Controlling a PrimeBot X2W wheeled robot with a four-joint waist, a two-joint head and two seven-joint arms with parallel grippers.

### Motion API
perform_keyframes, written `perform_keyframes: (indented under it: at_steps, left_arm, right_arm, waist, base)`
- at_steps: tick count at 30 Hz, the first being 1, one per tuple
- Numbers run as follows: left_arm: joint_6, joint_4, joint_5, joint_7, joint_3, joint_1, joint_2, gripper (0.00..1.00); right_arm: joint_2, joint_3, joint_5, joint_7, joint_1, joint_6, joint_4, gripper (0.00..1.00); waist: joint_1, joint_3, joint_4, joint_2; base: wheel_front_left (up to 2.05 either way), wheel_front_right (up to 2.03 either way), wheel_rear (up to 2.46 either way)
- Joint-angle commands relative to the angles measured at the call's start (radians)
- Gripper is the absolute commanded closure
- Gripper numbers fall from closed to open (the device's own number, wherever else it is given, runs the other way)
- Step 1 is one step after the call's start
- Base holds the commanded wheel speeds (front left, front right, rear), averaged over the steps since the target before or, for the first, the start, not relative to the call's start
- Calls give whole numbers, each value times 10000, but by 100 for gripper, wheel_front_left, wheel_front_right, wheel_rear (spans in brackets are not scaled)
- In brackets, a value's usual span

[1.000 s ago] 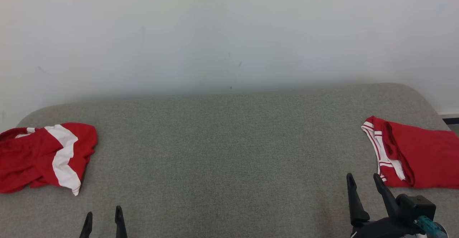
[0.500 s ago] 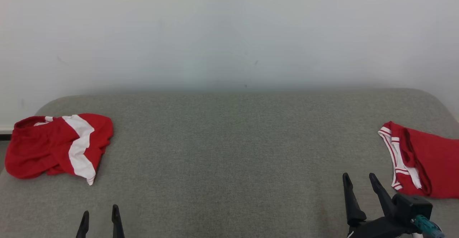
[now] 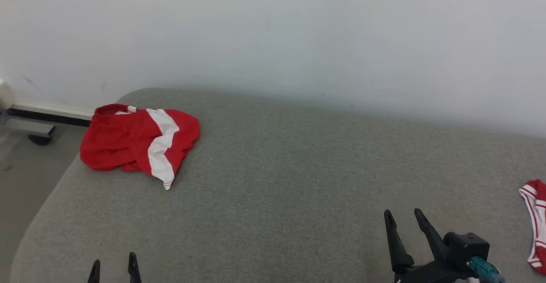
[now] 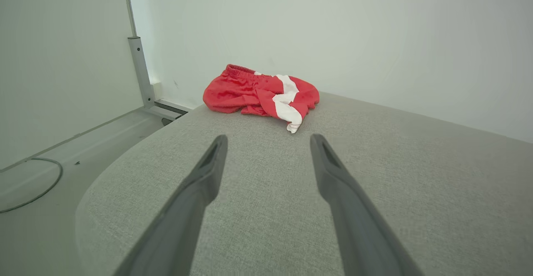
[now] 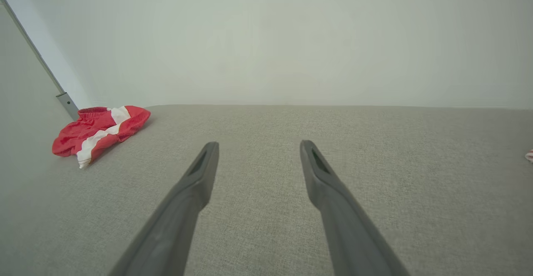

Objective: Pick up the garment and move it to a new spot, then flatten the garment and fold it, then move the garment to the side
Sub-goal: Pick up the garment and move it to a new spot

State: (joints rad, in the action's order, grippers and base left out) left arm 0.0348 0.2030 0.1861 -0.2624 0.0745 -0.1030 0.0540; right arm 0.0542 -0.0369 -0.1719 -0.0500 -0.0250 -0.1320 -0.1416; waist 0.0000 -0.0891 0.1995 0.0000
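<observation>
Red shorts (image 3: 136,140) with a white side stripe lie bunched at the far left corner of the grey fabric cushion (image 3: 281,176), close under the wall. Elastic waistband faces the wall; one striped leg hem trails toward the near side. The heap's long axis runs roughly along the far edge, left to right. Left gripper (image 3: 113,258) sits low at the near left, fingers apart and holding nothing. In the left wrist view the shorts (image 4: 258,95) sit almost dead ahead, framed in the gap of that gripper (image 4: 268,138), with bare cushion between. Right gripper (image 3: 402,211) is at the near right, also spread and empty. From its wrist camera the shorts (image 5: 100,130) are far off to the left, well apart from its fingers (image 5: 259,143). A second red garment with white trim (image 3: 535,227) pokes in at the right edge. Judgement: pick-up not yet begun, and the left arm is clearly the nearer. A straight reach forward toward the far left corner looks right, taking the nearest fold or the trailing hem
</observation>
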Motion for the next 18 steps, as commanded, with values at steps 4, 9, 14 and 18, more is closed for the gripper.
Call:
perform_keyframes:
  at_steps: [4,9,14,18]
  left_arm:
    - [-162,-256,69,-28,205,-332,83,0]
    - [-244,-350,128,-28,321,-442,143,0]
    - [-248,-380,200,-21,391,-548,235,0]
    - [-426,-640,311,-24,635,-662,211,0]
  right_arm:
    - [-41,382,-64,-171,224,20,-294,0]
    - [-46,584,-146,-267,250,20,-444,0]
    - [-50,747,-201,-290,286,20,-574,0]
    - [-50,1077,-222,-280,587,20,-693,0]
  waist:
    - [0,-45,1509,0]
    - [0,-104,2047,0]
    - [0,-121,2506,0]
    - [0,77,2698,0]
  base:
    - [0,0,0]
    - [0,0,0]
    - [0,0,0]
    - [0,0,0]
